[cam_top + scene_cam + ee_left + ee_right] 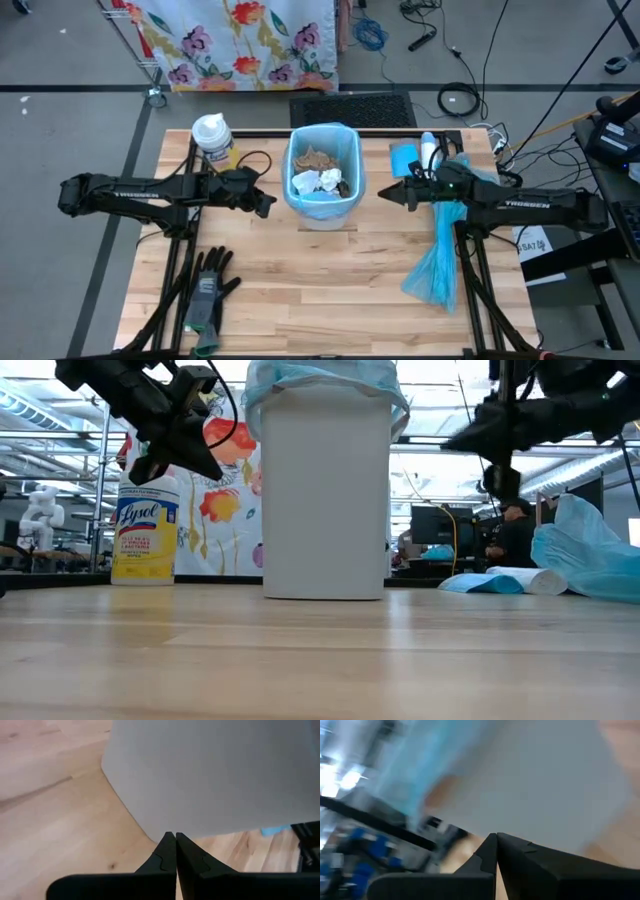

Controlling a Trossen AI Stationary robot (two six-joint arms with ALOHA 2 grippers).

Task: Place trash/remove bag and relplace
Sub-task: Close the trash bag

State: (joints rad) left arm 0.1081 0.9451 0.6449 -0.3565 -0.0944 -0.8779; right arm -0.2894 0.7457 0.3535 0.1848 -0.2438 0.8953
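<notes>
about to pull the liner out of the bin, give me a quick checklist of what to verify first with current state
1. Trash inside the bin, none seen loose on the table: ok.
2. Blue liner folded over the bin rim: ok.
3. Left gripper beside the bin, jaws shut and empty, not yet on the liner: not ok for pulling.
4. Right gripper on the bin's other side, jaws shut and empty: not ok for pulling.
5. Replacement bag lying on the table under the right arm: ok.
6. Lysol canister and gloves stand apart from the bin: ok.
</notes>
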